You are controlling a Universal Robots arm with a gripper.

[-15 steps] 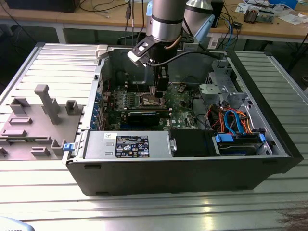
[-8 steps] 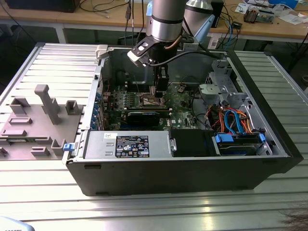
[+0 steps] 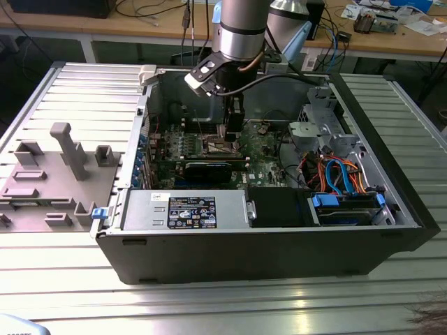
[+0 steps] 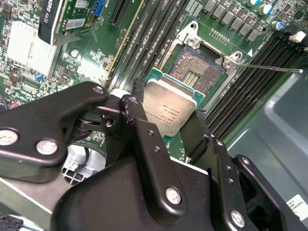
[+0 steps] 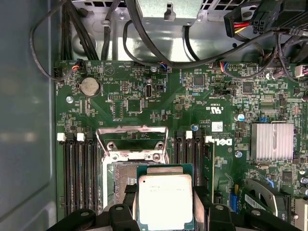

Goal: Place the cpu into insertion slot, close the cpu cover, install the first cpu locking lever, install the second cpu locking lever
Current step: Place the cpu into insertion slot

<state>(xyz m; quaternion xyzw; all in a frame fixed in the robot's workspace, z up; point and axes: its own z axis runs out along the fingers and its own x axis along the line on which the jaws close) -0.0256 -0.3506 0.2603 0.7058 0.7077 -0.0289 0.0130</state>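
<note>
The arm (image 3: 237,28) drops almost straight down into the open computer case (image 3: 244,251), wrist vertical. The gripper (image 3: 232,132) is deep inside, over the green motherboard (image 5: 144,96).

In the second wrist view, the gripper (image 4: 166,113) has its jaws clamped on the cpu (image 4: 169,108). The black fingers (image 4: 144,139) press on two opposite edges, with the silvery top facing the camera and a green rim showing around it. In the first wrist view the grip looks the same, the cpu (image 5: 165,199) pinched flat between the two fingers (image 5: 126,195).

The chip sits right at the insertion slot (image 4: 201,67), overlapping the side nearest the gripper and not squared into the socket. Whether it touches the socket or hangs just clear, I cannot tell.

The cpu cover (image 5: 134,154) is swung open, its frame standing up off the far side of the insertion slot (image 5: 120,180). A thin locking lever (image 4: 269,69) juts out sideways, unlatched.

The chip covers a good part of the socket. The gripper body is cut off at the picture's edge in both wrist views. In the exterior view the gripper hides much of the chip and part of the socket.
</note>
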